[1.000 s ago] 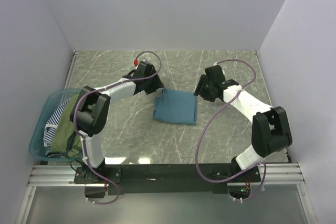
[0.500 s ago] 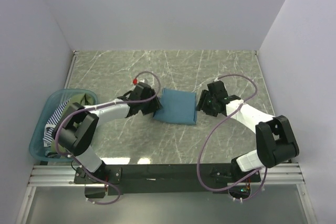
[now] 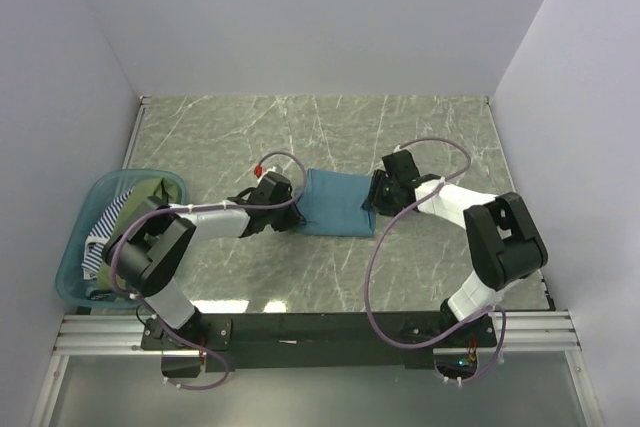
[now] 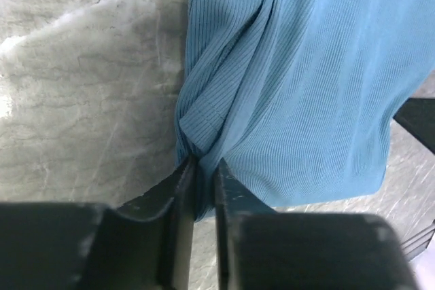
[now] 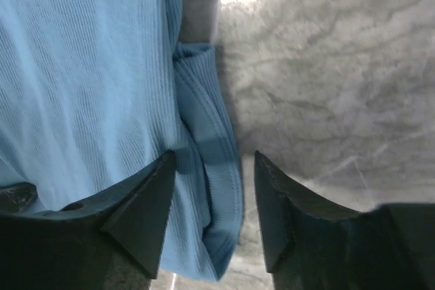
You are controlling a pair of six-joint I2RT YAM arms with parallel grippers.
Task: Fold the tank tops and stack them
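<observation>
The teal-blue tank top point(image 3: 338, 205) lies folded into a rectangle in the middle of the marble table. My left gripper point(image 3: 291, 211) is low at its left edge. In the left wrist view my left gripper point(image 4: 204, 166) is shut on a bunched fold of the teal-blue tank top point(image 4: 312, 86). My right gripper point(image 3: 378, 199) is at the right edge. The right wrist view shows my right gripper point(image 5: 214, 159) open, astride the hem of the teal-blue tank top point(image 5: 81, 66). The olive-green tank top point(image 3: 125, 232) and the striped tank top point(image 3: 95, 249) lie crumpled in the tub.
A translucent teal tub point(image 3: 120, 176) sits at the table's left edge. Bare marble table point(image 3: 300, 282) lies in front of the folded top and behind it. White walls close in the back and both sides.
Both arms came down to the teal-blue top's side edges. The left gripper went from open to shut on the left edge. The right gripper stayed open.
</observation>
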